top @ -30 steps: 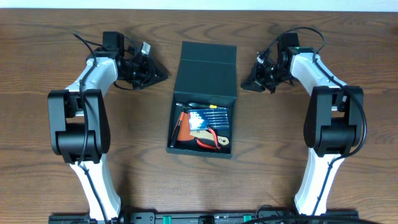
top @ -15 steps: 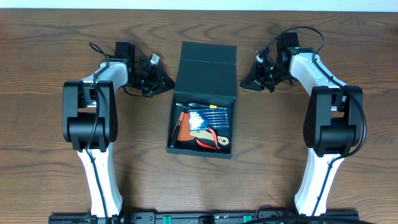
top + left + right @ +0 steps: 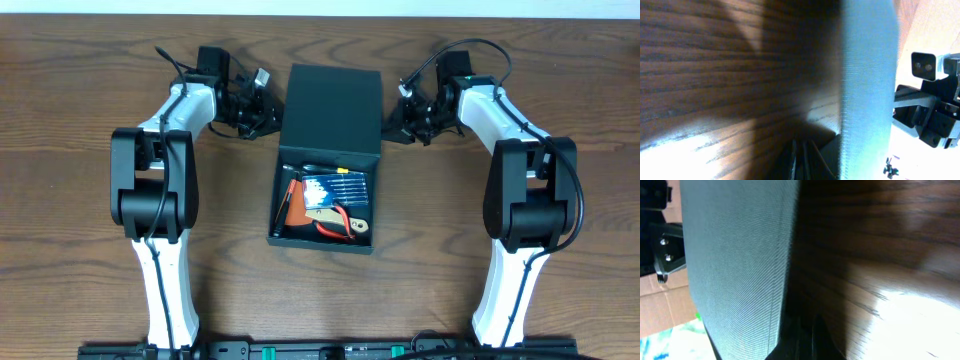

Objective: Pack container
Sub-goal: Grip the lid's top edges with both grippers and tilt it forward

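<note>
The dark teal container (image 3: 322, 243) stands open at the table's middle, with its flap lid (image 3: 332, 110) raised behind it. Inside lie a blue packet (image 3: 337, 187), orange-handled pliers (image 3: 337, 228) and a thin orange tool (image 3: 289, 200). My left gripper (image 3: 272, 117) is shut, low on the table, with its tips at the lid's left edge. My right gripper (image 3: 390, 130) is shut, with its tips at the lid's right edge. The left wrist view shows the lid's edge (image 3: 867, 75) just beside the fingers (image 3: 805, 160). The right wrist view shows the lid (image 3: 735, 255) beside the fingers (image 3: 810, 340).
The wooden table (image 3: 90, 250) carries nothing else. Both arm bases stand at the front edge, left (image 3: 165, 300) and right (image 3: 505, 300).
My left gripper has moved right, from well left of the lid up to its left edge. My right gripper has shifted slightly left to the lid's right edge.
</note>
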Available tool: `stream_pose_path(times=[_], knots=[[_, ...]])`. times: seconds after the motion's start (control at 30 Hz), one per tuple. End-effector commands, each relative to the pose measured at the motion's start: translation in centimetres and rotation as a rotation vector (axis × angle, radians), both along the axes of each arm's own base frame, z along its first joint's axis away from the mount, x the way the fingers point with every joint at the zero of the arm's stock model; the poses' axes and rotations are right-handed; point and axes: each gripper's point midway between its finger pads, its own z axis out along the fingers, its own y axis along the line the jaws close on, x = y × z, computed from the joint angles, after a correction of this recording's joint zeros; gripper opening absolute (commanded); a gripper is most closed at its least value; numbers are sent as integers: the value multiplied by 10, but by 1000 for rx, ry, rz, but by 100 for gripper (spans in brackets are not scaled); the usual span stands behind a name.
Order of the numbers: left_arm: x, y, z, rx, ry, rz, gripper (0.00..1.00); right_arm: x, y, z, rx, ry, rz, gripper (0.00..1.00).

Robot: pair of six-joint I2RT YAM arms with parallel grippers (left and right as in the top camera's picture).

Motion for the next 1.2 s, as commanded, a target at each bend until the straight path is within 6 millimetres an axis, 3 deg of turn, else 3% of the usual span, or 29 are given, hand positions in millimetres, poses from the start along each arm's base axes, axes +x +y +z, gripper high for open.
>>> stream_pose_path(times=[0.0, 0.27, 0.6, 0.9, 1.17], knots=[[4, -4, 9, -15, -37, -35, 6, -4, 17, 15, 112, -60, 83, 1], [-5, 5, 19, 76, -48, -103, 5, -6, 23, 22, 158, -135, 152, 1], [-3, 6, 48, 88, -123, -125, 6, -9, 23, 32, 158, -171, 204, 1], [-5, 4, 51, 88, -132, -137, 5, -5, 9, 38, 18, -153, 218, 1], [-9, 2, 50, 130, -135, -153, 5, -2, 10, 64, 12, -204, 272, 1]])
